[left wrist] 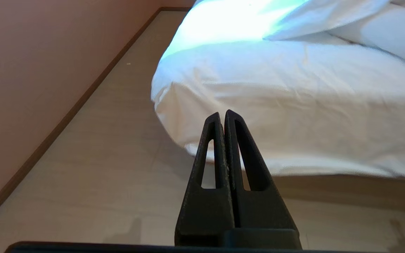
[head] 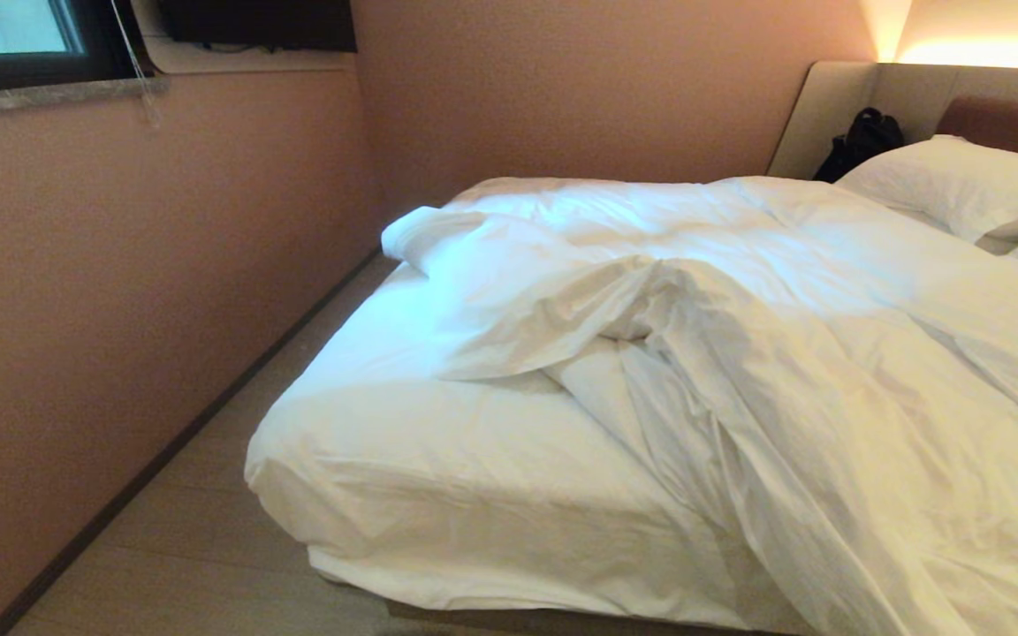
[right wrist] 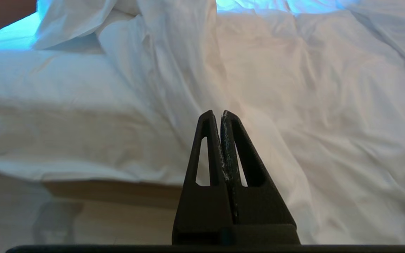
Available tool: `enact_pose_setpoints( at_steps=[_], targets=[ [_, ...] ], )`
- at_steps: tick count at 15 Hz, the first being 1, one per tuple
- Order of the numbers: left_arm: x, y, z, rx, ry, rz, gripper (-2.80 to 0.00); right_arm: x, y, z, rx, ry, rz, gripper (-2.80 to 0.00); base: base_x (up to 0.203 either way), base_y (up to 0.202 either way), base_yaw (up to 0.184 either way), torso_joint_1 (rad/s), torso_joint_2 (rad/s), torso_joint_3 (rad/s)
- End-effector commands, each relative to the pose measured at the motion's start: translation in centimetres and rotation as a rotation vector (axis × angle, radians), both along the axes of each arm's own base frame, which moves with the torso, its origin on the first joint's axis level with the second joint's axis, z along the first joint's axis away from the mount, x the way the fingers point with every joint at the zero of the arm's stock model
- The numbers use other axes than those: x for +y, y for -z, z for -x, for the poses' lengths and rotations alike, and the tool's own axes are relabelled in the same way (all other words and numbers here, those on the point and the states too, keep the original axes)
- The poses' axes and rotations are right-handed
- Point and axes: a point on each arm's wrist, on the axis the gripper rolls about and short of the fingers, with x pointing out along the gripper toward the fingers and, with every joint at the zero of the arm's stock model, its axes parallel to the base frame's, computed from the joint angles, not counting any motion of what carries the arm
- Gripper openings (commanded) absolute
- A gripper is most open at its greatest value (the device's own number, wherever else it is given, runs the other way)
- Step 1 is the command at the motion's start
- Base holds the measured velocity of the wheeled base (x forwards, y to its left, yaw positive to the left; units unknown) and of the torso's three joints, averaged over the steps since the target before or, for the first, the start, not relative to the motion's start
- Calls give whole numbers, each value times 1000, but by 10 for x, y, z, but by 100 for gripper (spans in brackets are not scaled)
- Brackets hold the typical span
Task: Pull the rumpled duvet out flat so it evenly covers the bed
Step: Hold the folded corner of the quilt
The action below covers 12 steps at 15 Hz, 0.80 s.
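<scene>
The rumpled white duvet (head: 739, 353) lies bunched across the bed (head: 474, 495), with one corner folded back toward the middle (head: 518, 291), so the sheeted near-left corner of the mattress shows. It hangs over the foot edge on the right (right wrist: 311, 140). Neither arm shows in the head view. My left gripper (left wrist: 223, 113) is shut and empty, held off the floor short of the mattress corner (left wrist: 174, 91). Just as empty and shut, my right gripper (right wrist: 217, 113) points at the hanging duvet without touching it.
A narrow strip of pale floor (head: 191, 530) runs between the bed and the tan wall (head: 120, 309) on the left. Two white pillows (head: 968, 185) rest against the headboard (head: 915, 97), and a black bag (head: 862, 141) sits beside them. The tan bed base (left wrist: 346, 189) shows under the mattress.
</scene>
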Motion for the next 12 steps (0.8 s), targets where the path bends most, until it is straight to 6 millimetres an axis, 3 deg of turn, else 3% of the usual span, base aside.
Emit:
enact_pose_setpoints(
  at_steps=[1,4,12],
  targets=[
    [0,0,0,0,0,0,-280,0,0,0,0,-1,0,-280,200,0,0,2,2,4],
    [0,0,0,0,1,-3,-280,0,0,0,0,-1,0,-280,167,0,1,4,4,4],
    [0,0,0,2,3,-9,-280,0,0,0,0,0,0,-280,0,0,0,0,0,0]
  ],
)
